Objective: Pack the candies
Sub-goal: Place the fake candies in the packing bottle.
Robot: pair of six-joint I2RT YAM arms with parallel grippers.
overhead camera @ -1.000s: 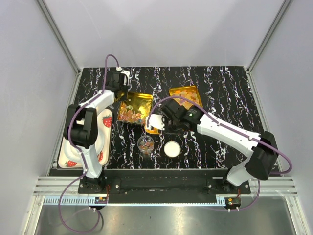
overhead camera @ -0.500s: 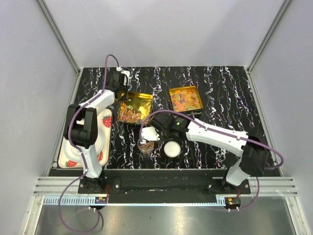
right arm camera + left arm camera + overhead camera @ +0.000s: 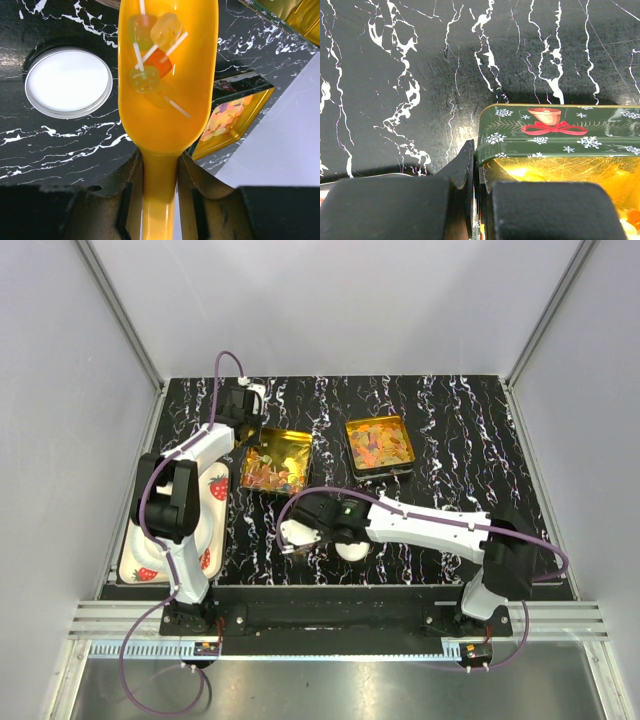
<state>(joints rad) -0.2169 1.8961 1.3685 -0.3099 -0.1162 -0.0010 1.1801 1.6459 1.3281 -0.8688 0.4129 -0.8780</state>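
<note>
Loaded scoop [image 3: 167,125], pinned gold tin [image 3: 545,130].
Only my right wrist view shows my right end effector [image 3: 159,167] gripping the scoop, candies [image 3: 150,50] in its bowl, near a white lid [image 3: 68,82]. Left wrist view: my left end effector [image 3: 476,172] closed on the gold tin's wall. Overhead, it and a second tin [image 3: 380,471] hold candies.

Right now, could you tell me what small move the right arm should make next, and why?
Probably tip the scoop forward: the right pincer holds it with candies aboard, beside the lid, and the jar seems just past its tip.
</note>
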